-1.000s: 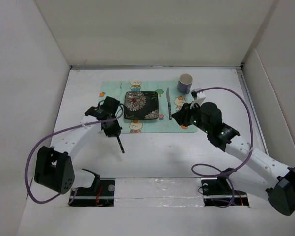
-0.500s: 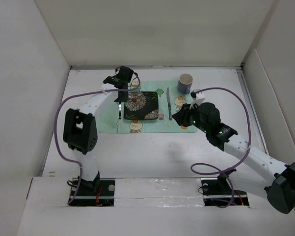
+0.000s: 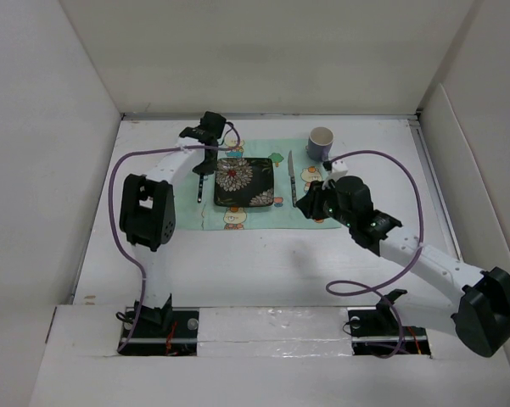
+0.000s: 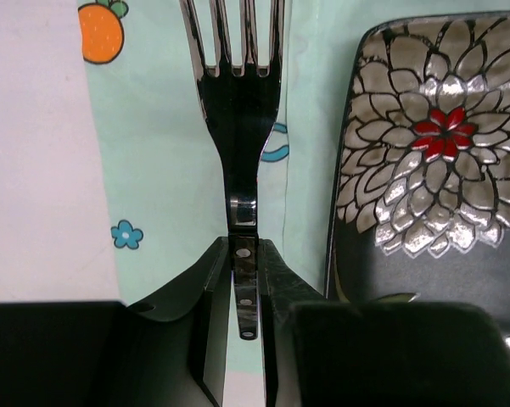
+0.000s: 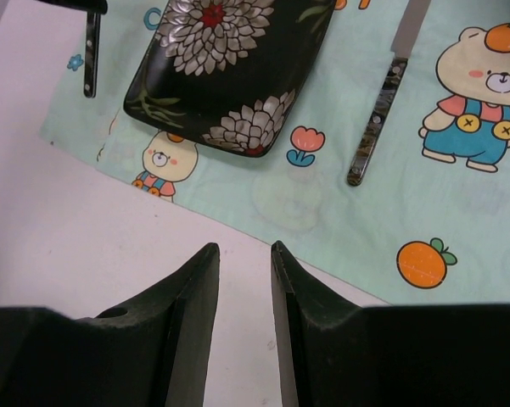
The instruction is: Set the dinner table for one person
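Note:
My left gripper (image 3: pixel 204 159) (image 4: pixel 244 248) is shut on a black-handled fork (image 3: pixel 201 188) (image 4: pixel 240 102), held lengthwise over the left strip of the mint-green cartoon placemat (image 3: pixel 185 209), right beside the black floral square plate (image 3: pixel 244 181) (image 4: pixel 424 170). The tines point to the far side. I cannot tell whether the fork touches the cloth. A knife (image 3: pixel 292 178) (image 5: pixel 376 123) lies right of the plate. My right gripper (image 3: pixel 309 203) (image 5: pixel 244 251) is open and empty, well above the white dinner table (image 3: pixel 263 263) at the placemat's near edge. The plate (image 5: pixel 229 72) and fork handle (image 5: pixel 90 52) show there too.
A purple and white mug (image 3: pixel 321 143) stands at the placemat's far right corner. White walls close in the table on the left, right and far sides. The right arm's purple cable loops over the table's right half.
My left arm has swung from the placemat's near edge to the far side, carrying the fork to the plate's left edge. The right gripper has come down slightly.

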Controlling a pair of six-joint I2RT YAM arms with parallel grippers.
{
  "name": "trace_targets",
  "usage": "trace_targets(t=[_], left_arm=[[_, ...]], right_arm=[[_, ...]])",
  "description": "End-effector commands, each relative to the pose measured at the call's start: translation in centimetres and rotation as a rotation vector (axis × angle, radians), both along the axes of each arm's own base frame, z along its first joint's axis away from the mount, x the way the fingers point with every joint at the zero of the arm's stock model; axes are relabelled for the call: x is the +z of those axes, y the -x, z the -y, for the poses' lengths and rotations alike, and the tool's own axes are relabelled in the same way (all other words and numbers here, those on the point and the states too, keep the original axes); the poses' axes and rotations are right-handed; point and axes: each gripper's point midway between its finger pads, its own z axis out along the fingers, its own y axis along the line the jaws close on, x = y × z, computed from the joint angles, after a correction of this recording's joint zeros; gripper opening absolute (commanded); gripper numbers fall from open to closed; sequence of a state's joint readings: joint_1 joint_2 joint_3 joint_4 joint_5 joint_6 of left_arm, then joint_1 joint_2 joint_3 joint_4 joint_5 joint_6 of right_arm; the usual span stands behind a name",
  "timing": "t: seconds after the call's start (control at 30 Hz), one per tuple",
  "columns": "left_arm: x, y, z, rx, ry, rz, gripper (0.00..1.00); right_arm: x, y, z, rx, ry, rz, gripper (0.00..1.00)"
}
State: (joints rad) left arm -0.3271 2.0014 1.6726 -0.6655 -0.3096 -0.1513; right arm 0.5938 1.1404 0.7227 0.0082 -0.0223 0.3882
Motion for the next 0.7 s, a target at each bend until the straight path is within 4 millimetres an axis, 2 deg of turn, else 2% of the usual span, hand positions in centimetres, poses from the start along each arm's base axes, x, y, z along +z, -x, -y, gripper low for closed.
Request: trace_targets(t=[0.0, 0.1, 0.4, 0.57, 0.67], left_arm=[[0.0, -1.4, -0.9, -0.001, 0.014, 0.012, 0.00], [-1.2, -1.6, -1.7, 0.018, 0.009, -0.006, 0.00], [-2.8, -2.7, -2.1, 0.024, 0.036, -0.031, 0.00], [-4.4, -2.4, -2.3, 0.028, 0.019, -0.068, 0.00], [-4.4, -2.5, -2.3, 0.034, 0.017, -0.060, 0.00]], right_arm=[[1.7, -0.7, -0.6, 0.005, -0.019, 0.065, 0.36], [1.5, -0.7, -0.6, 0.001, -0.016, 0.060, 0.36], [1.0, -0.7, -1.0, 0.013, -0.003, 0.050, 0.37], [1.0, -0.8, -1.0, 0.013, -0.003, 0.050, 0.37], [0.9, -0.8, -1.0, 0.012, -0.002, 0.047, 0.37]])
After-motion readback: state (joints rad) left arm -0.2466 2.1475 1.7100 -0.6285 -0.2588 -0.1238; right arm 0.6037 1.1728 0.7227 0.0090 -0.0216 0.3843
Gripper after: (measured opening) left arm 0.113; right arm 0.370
